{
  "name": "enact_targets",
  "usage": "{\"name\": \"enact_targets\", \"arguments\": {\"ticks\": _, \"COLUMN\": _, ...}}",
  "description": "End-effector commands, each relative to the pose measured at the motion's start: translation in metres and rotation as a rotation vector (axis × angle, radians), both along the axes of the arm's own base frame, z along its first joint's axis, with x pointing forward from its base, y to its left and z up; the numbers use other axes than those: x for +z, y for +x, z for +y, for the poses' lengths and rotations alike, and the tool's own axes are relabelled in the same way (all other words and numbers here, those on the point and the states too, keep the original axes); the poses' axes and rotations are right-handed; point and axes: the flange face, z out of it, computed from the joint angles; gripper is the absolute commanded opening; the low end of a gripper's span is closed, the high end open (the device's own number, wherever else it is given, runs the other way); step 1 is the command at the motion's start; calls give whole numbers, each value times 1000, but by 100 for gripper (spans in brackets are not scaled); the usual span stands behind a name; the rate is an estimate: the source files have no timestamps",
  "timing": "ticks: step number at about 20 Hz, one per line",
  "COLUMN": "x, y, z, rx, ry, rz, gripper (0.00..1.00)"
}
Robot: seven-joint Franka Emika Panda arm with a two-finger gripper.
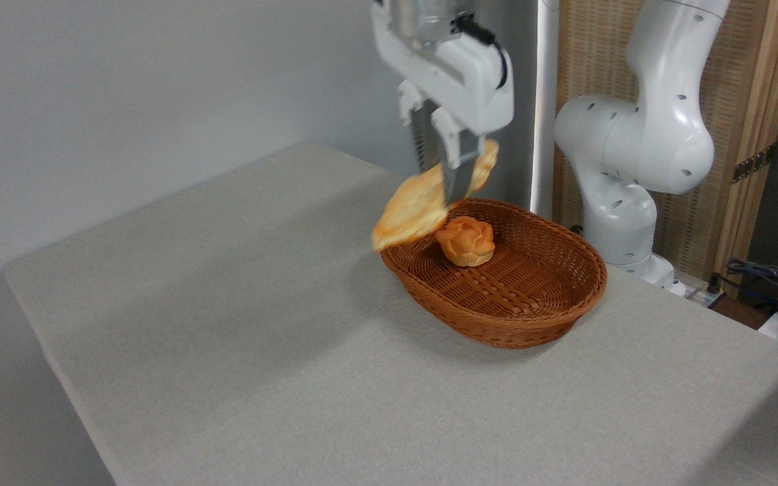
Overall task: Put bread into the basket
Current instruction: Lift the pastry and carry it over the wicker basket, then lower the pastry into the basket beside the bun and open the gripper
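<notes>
The robot's claw (444, 177) hung down from the top of the picture, and its two fingers were pinched tight on the bread (416, 206). The bread was up in the air — it did not touch the table (227, 324) or the bottom of the basket (531, 324). It was a long, flat loaf, pale gold with darker orange edges. It hung on a slant. Its low end pointed down and to the left, just past the left rim of the basket. Its high end poked out on the right side of the fingers, up near the white claw body. The low end looked a bit blurry.

The basket sat on the table, right under the claw and a little to the right. It was brown, oval and woven, with a thick rim. Inside it, near the left end, lay a small round bun (466, 240) shaped like a flower. The bun was orange-gold and sat just below the hanging bread, close to it, but I could not tell if the two were touching.

The table was covered in a plain grey cloth. Behind the basket, on the right, stood the big white arm (632, 142) of the robot, in front of a wooden screen (760, 88). Some dark cables (767, 277) lay at the far right edge — they were too small to see well.
</notes>
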Motion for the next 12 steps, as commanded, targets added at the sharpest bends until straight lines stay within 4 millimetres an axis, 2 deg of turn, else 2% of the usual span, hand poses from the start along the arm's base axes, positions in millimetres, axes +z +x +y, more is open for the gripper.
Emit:
{"name": "enact_targets", "arguments": {"ticks": 1, "x": -27, "y": -22, "z": -20, "rx": -86, "ry": 2, "rz": 70, "gripper": 57}}
{"name": "enact_targets", "arguments": {"ticks": 2, "x": -31, "y": -19, "z": -21, "rx": -88, "ry": 7, "rz": 81, "gripper": 79}}
{"name": "enact_targets", "arguments": {"ticks": 4, "x": -38, "y": -18, "z": -23, "rx": -96, "ry": 16, "rz": 103, "gripper": 87}}
{"name": "enact_targets", "arguments": {"ticks": 5, "x": -40, "y": -18, "z": -22, "rx": -97, "ry": 14, "rz": 111, "gripper": 96}}
{"name": "enact_targets", "arguments": {"ticks": 6, "x": -42, "y": -19, "z": -22, "rx": -99, "ry": 25, "rz": 115, "gripper": 100}}
{"name": "enact_targets", "arguments": {"ticks": 12, "x": -53, "y": -25, "z": -19, "rx": -112, "ry": 58, "rz": 166, "gripper": 100}}
